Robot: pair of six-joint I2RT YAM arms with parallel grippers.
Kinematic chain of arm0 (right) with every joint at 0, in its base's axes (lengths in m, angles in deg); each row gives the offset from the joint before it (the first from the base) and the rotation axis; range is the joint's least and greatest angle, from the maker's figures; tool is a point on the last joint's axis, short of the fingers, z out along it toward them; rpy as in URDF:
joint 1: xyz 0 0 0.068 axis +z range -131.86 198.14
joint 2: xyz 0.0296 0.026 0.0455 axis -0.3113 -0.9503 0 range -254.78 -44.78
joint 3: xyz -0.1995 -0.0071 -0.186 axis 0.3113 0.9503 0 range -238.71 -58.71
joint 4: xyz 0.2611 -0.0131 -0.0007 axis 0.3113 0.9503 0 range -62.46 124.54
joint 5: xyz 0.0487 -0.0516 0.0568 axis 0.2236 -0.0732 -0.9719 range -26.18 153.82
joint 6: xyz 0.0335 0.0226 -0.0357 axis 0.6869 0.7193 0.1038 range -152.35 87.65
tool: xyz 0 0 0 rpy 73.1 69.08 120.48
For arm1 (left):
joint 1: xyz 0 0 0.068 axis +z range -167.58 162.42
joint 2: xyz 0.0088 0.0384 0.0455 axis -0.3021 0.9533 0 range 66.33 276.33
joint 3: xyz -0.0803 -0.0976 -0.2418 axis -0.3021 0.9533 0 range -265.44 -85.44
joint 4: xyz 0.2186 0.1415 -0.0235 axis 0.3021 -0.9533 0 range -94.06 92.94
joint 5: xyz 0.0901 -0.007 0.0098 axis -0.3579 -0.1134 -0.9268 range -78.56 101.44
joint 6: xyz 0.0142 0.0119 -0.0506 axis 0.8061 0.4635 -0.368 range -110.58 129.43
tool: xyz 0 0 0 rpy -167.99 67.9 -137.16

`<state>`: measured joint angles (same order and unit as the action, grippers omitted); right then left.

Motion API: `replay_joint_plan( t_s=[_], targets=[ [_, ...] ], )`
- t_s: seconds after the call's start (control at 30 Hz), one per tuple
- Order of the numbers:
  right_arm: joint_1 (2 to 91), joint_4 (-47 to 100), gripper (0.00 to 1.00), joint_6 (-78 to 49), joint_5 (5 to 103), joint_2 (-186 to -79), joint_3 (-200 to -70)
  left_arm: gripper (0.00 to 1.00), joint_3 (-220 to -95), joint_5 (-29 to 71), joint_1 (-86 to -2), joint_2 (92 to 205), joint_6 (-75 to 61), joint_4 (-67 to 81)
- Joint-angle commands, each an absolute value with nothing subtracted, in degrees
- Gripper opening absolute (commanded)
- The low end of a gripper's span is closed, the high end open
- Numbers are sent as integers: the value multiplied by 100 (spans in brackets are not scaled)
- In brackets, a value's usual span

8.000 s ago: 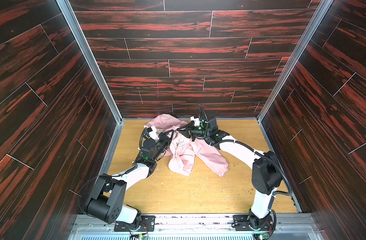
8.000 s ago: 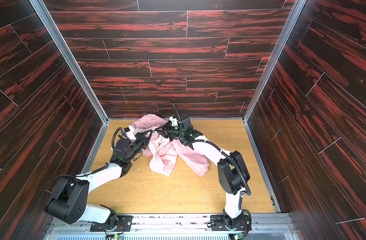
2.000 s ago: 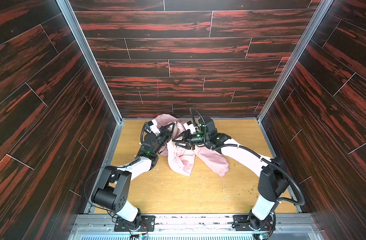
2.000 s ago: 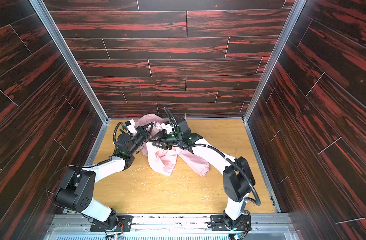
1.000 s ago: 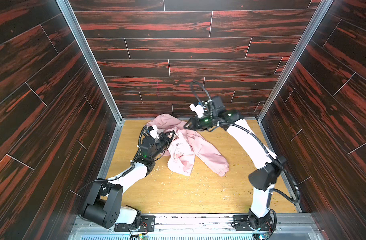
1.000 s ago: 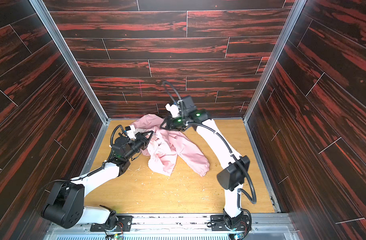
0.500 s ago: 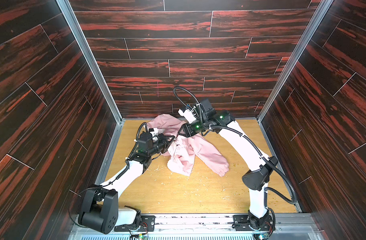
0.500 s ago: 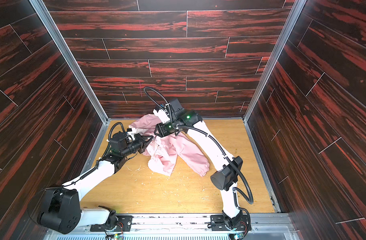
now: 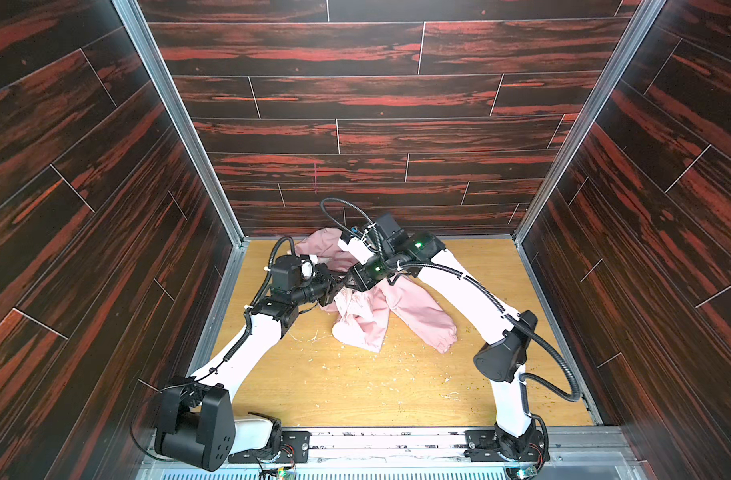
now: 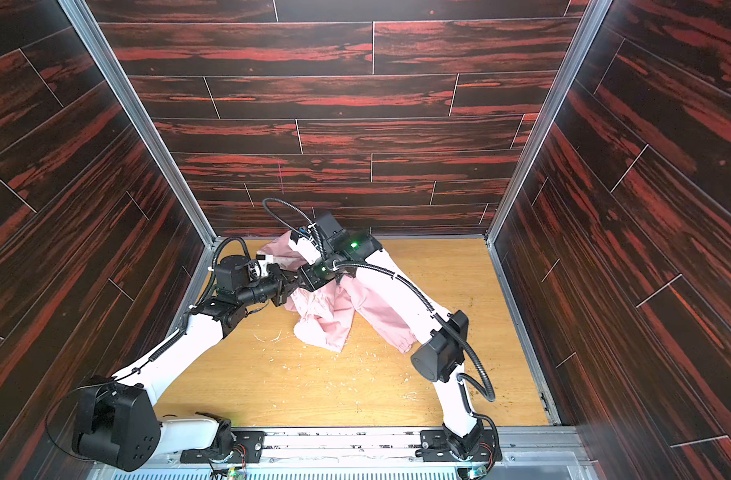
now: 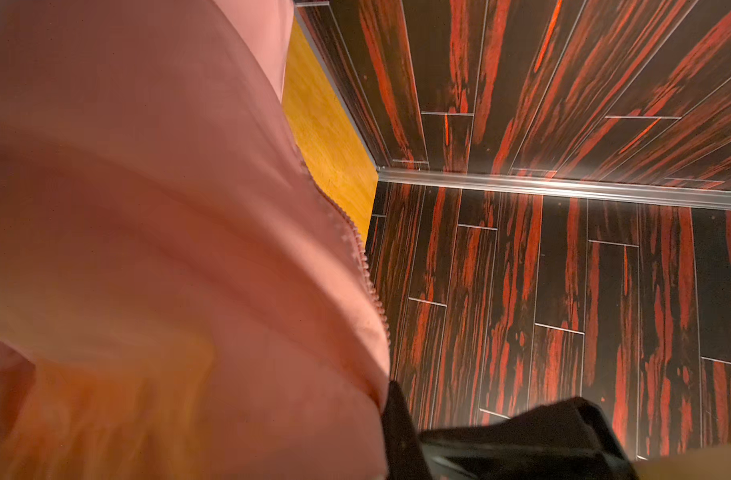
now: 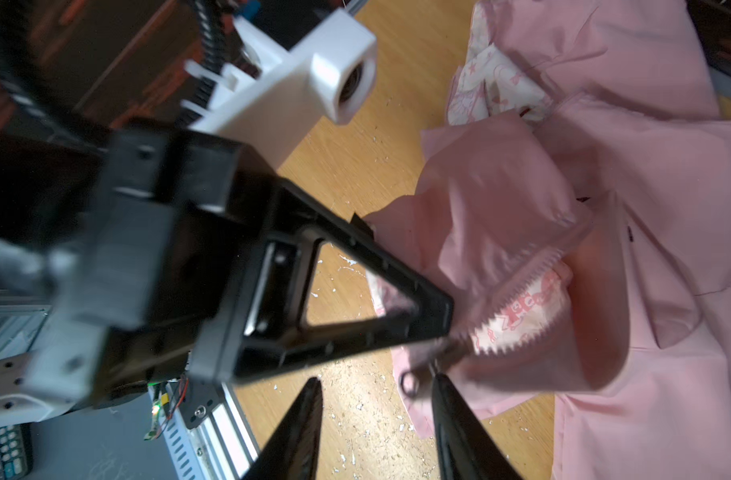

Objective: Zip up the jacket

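We find the left arm (image 9: 247, 353) rising from the near left corner of the table (image 9: 355, 386) along its left edge, with the forearm level and pointing toward the middle. The left pincer (image 12: 449, 320) is pressed together on a fold of the jacket (image 9: 401, 307) at the foot of the zipper (image 12: 532, 271). The right arm (image 9: 472, 299) rises from the near right corner, elbow raised. It reaches across the middle toward the far edge and bends down at the wrist over the garment. The right pincer (image 12: 376, 407) is spread, its two dark fingers (image 12: 301, 419) apart with nothing pinched between them. The zipper pull (image 12: 409, 380) hangs just beside one fingertip; we cannot tell whether they touch. The jacket is light pink and crumpled, lying toward the far edge of the table and nearer the left edge than the right. One sleeve (image 9: 418, 311) runs out toward the middle and ends in a gathered cuff (image 9: 446, 341). The zipper is undone above its foot: two rows of teeth part in a V, and a white lining (image 12: 521, 307) with pink print shows between them. In the left wrist view a row of teeth edges the pink cloth close to the lens. Count: one jacket, two arms, two pincers, one cuff in view, and many small pale flecks (image 9: 397, 388) scattered over the table.
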<state>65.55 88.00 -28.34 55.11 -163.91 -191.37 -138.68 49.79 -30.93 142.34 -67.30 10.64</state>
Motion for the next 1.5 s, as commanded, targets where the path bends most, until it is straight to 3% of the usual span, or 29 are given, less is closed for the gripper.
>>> replay_joint_plan(
  t_s=[0.0,0.3,0.7,1.2,1.43,1.47],
  targets=[
    [6586,8985,47,-2981,5634,-16633,-19345,0,-14125,5324,-3059,14156,-6717,829],
    [6630,8986,45,-2954,6116,-16673,-19370,0,-14195,5442,-3059,14224,-6730,812],
    [6621,8915,22,-2949,6247,-16634,-19371,0,-14138,5459,-3059,14262,-6695,839],
    [6538,8835,0,-2844,6214,-16548,-19228,0,-14069,5486,-3027,14245,-6690,927],
    [6516,8722,0,-2756,6012,-16493,-19161,0,-14045,5496,-3012,14222,-6686,1004],
    [6516,8721,0,-2747,5986,-16501,-19160,5,-14029,5502,-3009,14227,-6680,1037]
  ],
)
